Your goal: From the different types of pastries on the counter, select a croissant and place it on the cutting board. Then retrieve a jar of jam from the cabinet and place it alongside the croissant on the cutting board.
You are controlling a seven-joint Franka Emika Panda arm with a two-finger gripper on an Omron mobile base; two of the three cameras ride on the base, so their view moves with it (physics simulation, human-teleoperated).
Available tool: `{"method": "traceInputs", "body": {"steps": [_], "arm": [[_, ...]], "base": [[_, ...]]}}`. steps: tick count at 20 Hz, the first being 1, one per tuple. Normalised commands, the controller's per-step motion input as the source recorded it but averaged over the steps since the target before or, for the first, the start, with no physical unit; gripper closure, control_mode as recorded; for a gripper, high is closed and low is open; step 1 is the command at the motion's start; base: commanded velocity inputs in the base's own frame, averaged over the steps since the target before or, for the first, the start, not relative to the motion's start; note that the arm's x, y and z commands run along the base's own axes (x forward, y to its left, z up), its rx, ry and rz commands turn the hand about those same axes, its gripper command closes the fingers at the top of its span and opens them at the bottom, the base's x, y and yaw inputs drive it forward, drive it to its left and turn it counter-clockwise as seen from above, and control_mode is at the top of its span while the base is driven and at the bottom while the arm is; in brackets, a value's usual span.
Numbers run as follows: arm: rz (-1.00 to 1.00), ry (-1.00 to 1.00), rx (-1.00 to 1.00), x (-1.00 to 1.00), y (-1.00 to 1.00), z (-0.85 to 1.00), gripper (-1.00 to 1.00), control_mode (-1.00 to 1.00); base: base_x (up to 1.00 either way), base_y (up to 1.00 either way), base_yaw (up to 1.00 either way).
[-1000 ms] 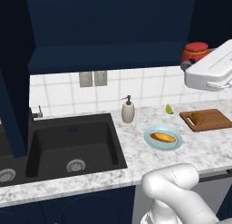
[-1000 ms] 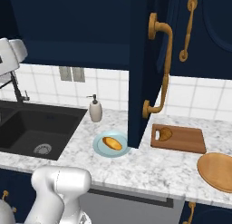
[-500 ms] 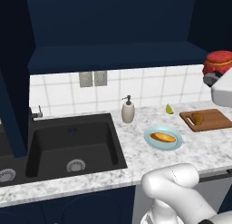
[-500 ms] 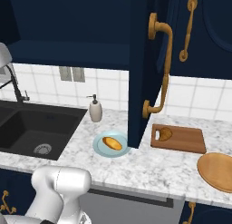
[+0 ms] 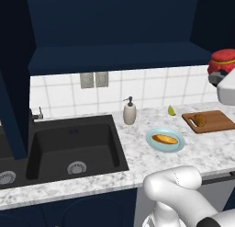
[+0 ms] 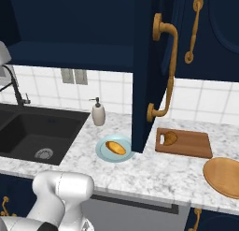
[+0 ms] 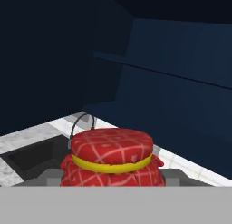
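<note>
Hand view: the jar of jam [image 7: 112,160] sits directly in front of the camera, low in frame, with its red checked lid, yellow band and red body visible. The hand [image 7: 112,177] is closed on it; grey finger parts flank the jar on both sides at its lower body. Behind the jar lie the dark sink basin and a curved tap, with navy cabinet surfaces beyond.

Left base view: the jar [image 5: 223,64] is held in the air at the right edge, above the counter [image 5: 137,150] and well above the cutting board [image 5: 210,122]. The croissant [image 5: 199,119] lies on the board, toward its left end. Left of the board, a light blue plate [image 5: 151,140] carries the smooth orange-yellow bun [image 5: 165,139]. A small yellow-green piece [image 5: 171,110] rests near the tiled wall. Further left stand a soap dispenser [image 5: 130,112] and the black sink [image 5: 73,145].

Right base view: the open cabinet door [image 6: 147,71], with its curved brass handle [image 6: 164,71], hangs over the plate's right edge. A round wooden plate [image 6: 224,176] lies on the counter just in front of the board's right end.
</note>
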Motion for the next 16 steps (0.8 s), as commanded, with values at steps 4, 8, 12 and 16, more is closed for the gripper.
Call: {"method": "traceInputs", "body": {"steps": [4, 8, 12, 16], "arm": [[0.00, 0.00, 0.00, 0.00, 0.00, 0.00, 1.00, -1.00], [0.00, 0.00, 0.00, 0.00, 0.00, 0.00, 1.00, -1.00], [0.00, 0.00, 0.00, 0.00, 0.00, 0.00, 1.00, 1.00], [0.00, 0.00, 0.00, 0.00, 0.00, 0.00, 1.00, 1.00]], "base": [[0.00, 0.00, 0.00], [0.00, 0.00, 0.00], [0.00, 0.00, 0.00], [-0.52, -0.12, -0.01]]}}
